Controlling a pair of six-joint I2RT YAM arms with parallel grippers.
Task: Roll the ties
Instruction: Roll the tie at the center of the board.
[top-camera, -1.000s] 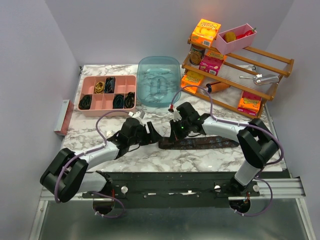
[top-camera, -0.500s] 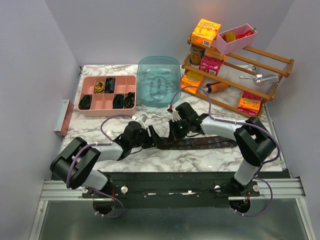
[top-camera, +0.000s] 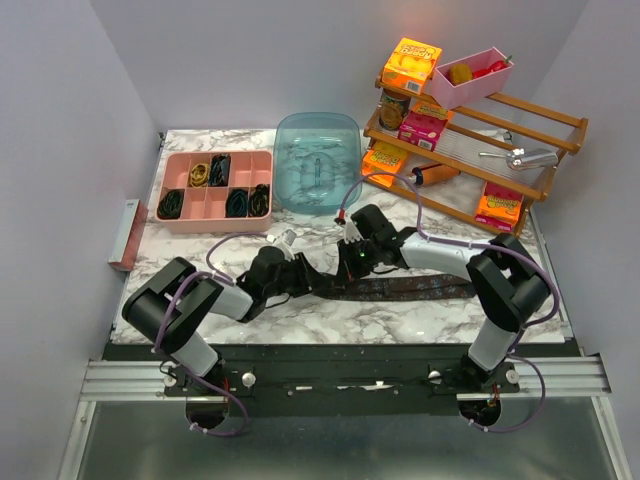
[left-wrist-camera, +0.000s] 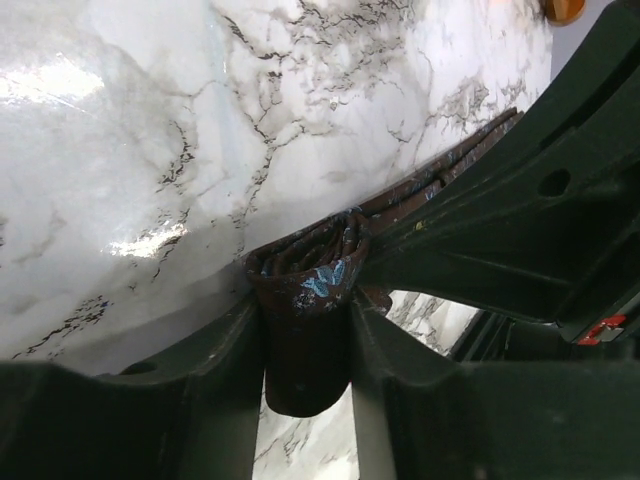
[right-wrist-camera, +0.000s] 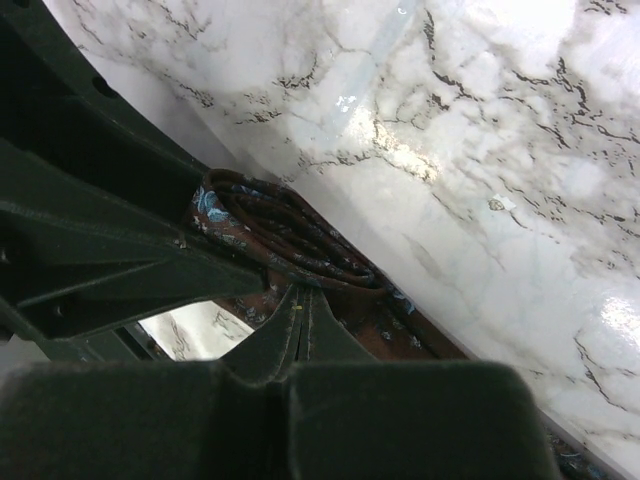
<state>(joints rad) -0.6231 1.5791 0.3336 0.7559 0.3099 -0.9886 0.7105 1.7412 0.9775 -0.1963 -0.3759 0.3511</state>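
Seen from the middle of the table, the tray lies at 10 o'clock, the tub at 12 and the rack at 2. The tie lies at 5 o'clock. Its rolled end sits between the left gripper's fingers, with the right gripper just to its right.

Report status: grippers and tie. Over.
Left gripper clamped on rolled end of tie. Right gripper shut, tips against tie beside roll. Rest lies flat, nothing on it.

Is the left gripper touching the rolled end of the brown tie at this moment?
Touching. In the left wrist view the rolled end of the tie fills the space between both fingers of the left gripper, with no gap at either side.
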